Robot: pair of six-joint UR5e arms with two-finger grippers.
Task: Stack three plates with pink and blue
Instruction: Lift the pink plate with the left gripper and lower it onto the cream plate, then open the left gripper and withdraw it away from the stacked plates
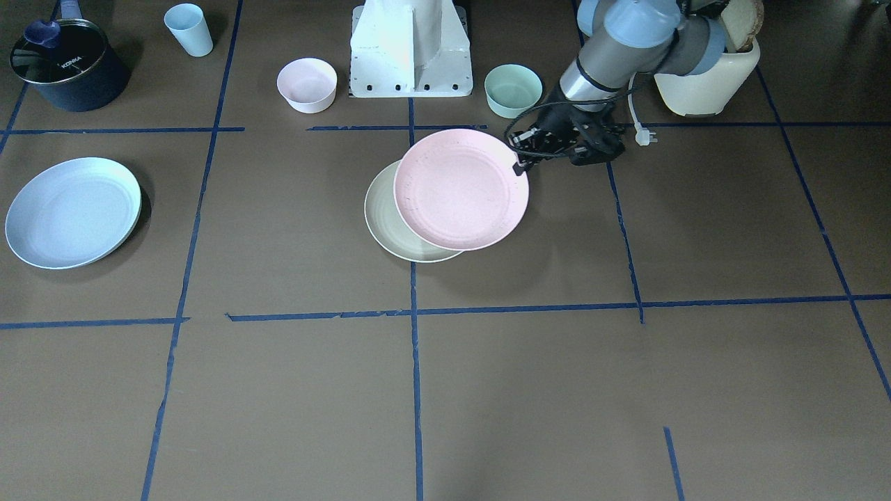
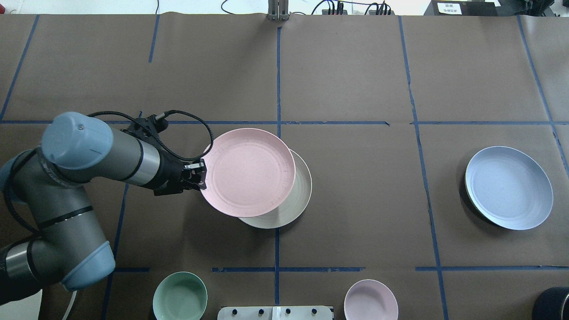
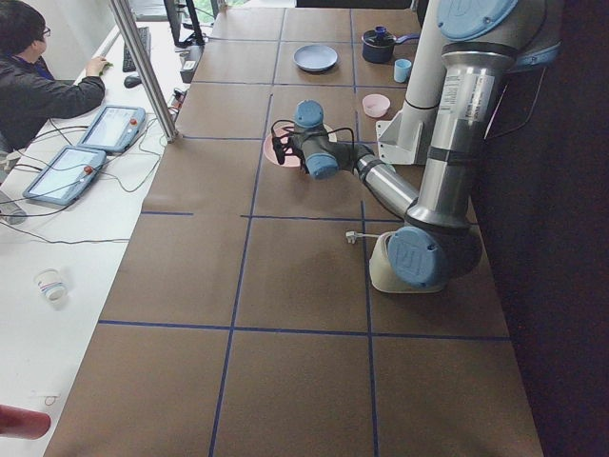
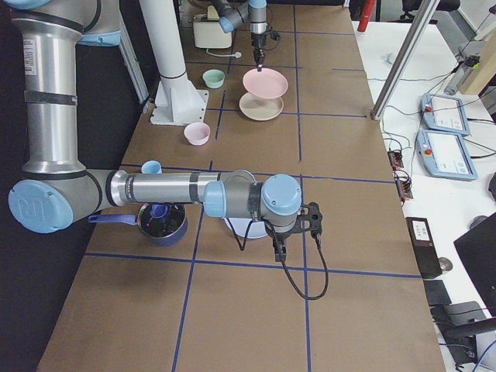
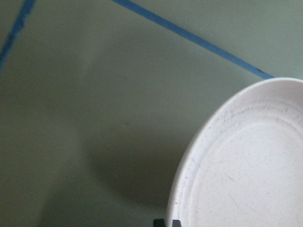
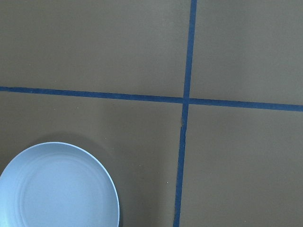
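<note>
The pale pink plate (image 1: 459, 189) is held by its rim in my left gripper (image 1: 518, 163), which is shut on it. It hangs a little above the cream plate (image 1: 390, 229) and overlaps most of it, offset toward the left arm's side. In the overhead view the pink plate (image 2: 246, 171) covers the cream plate (image 2: 295, 202) beside the left gripper (image 2: 202, 175). The light blue plate (image 2: 509, 187) lies alone on the robot's right side. My right gripper (image 4: 279, 252) hovers near it; the gripper is open.
A small pink bowl (image 1: 307, 84) and a mint-green bowl (image 1: 513, 90) stand either side of the robot base (image 1: 411, 49). A light blue cup (image 1: 188, 29) and a dark pot (image 1: 66, 66) stand at the right arm's back corner. A cream appliance (image 1: 706, 83) stands behind the left arm.
</note>
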